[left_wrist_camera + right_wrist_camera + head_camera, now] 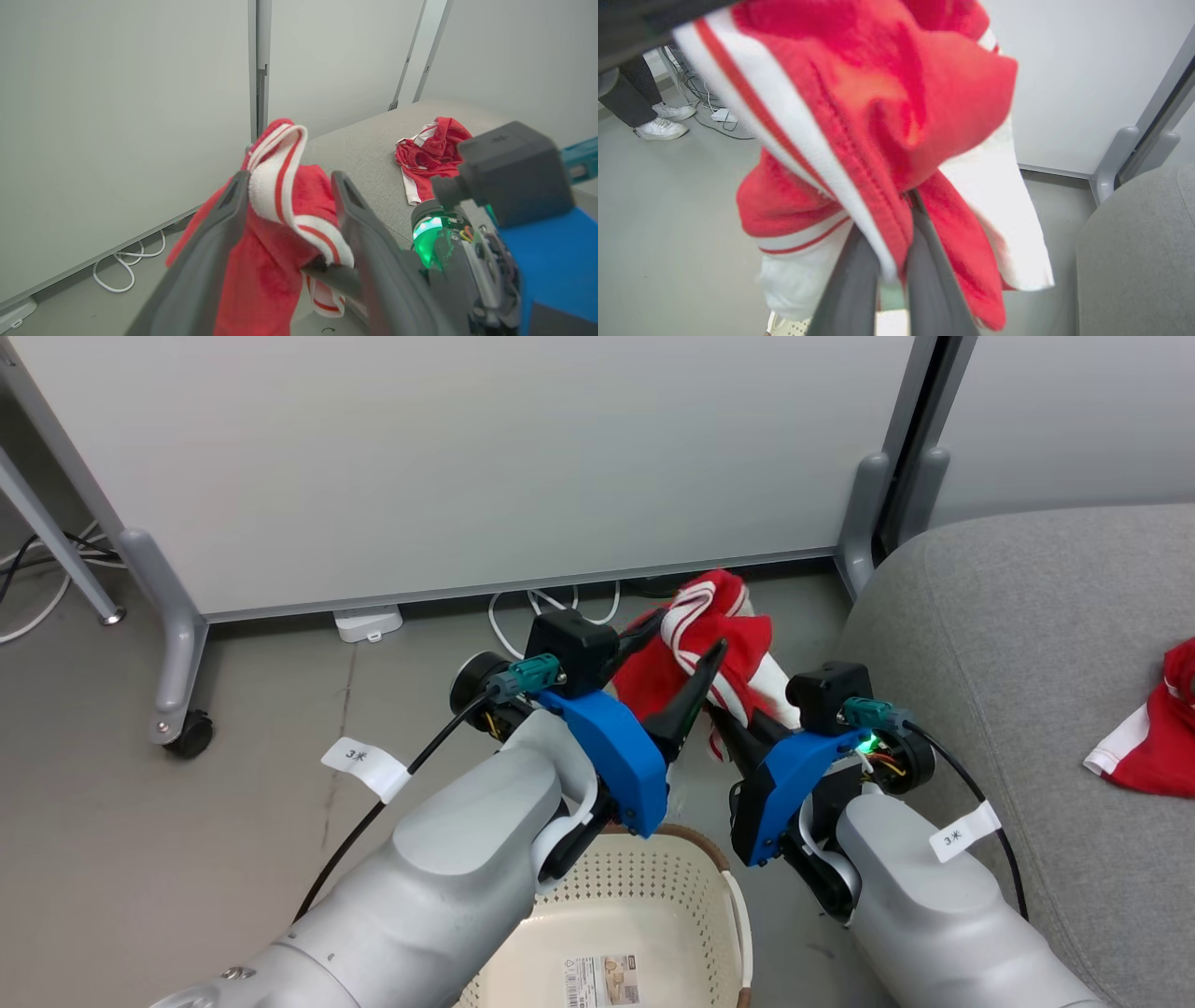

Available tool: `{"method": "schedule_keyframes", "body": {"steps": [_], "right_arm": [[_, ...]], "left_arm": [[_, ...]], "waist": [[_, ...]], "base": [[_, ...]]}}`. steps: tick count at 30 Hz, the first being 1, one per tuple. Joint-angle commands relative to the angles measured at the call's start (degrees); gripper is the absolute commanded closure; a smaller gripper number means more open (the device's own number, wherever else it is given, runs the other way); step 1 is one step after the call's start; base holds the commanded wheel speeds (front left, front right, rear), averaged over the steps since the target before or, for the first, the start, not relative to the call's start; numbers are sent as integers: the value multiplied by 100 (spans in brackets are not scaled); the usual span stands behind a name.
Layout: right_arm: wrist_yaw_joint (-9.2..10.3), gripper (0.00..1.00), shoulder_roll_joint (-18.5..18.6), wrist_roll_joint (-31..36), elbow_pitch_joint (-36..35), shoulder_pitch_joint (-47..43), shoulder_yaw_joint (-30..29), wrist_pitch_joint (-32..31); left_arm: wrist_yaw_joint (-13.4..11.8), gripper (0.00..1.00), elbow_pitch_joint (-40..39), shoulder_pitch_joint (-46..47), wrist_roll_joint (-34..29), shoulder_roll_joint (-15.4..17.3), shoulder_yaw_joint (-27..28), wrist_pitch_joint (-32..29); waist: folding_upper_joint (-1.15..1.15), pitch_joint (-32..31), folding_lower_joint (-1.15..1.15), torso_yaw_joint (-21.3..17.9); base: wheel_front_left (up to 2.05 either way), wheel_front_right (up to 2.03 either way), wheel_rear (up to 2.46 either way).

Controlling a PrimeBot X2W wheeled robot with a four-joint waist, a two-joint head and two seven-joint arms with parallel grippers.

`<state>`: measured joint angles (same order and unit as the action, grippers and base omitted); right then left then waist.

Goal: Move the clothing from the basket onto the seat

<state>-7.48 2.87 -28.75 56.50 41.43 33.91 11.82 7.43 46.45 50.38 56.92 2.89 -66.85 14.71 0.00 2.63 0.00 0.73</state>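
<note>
Hanging above the floor between the basket point(644, 887) and the seat point(1008, 644), the red garment point(724, 639) is pinched by the right gripper point(894, 219), fingers closed on a fold. The left gripper point(287, 186) has its fingers spread, with cloth draped between them. The loose tails could slip free or catch on the seat's edge. A second red garment point(1158, 728) lies on the seat. A partition foot point(864, 513) and cables point(532, 611) are close by.

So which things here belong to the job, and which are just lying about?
Job: held red garment, red garment on sofa, basket, sofa cushion, right tool.
Lying about: floor cables, wall panel, person's shoes.
</note>
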Motion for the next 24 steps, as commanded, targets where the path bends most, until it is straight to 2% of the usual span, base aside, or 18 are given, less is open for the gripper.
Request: {"method": "schedule_keyframes", "body": {"steps": [1,12,15,18,24], "right_arm": [[-3,100,3,-50,38,90,29,53],[-3,100,3,-141,170,145,98,130],[-3,100,3,-157,209,157,125,153],[-3,100,3,-148,238,215,109,189],[-3,100,2,-103,254,237,39,244]], "left_arm": [[5,0,26,-17,15,2,-20,6],[5,0,94,-43,-52,43,78,47],[-13,0,-142,-214,-177,173,391,51],[-91,0,-599,-600,-600,451,847,52],[-179,0,-1391,-1342,-1262,798,1611,49]], "waist": [[0,-11,0,1],[0,-54,0,10],[0,-34,0,-5],[0,11,0,-15],[0,60,0,-37]], "base": [[0,0,0],[0,0,0],[0,0,0],[0,0,0],[0,0,0]]}}
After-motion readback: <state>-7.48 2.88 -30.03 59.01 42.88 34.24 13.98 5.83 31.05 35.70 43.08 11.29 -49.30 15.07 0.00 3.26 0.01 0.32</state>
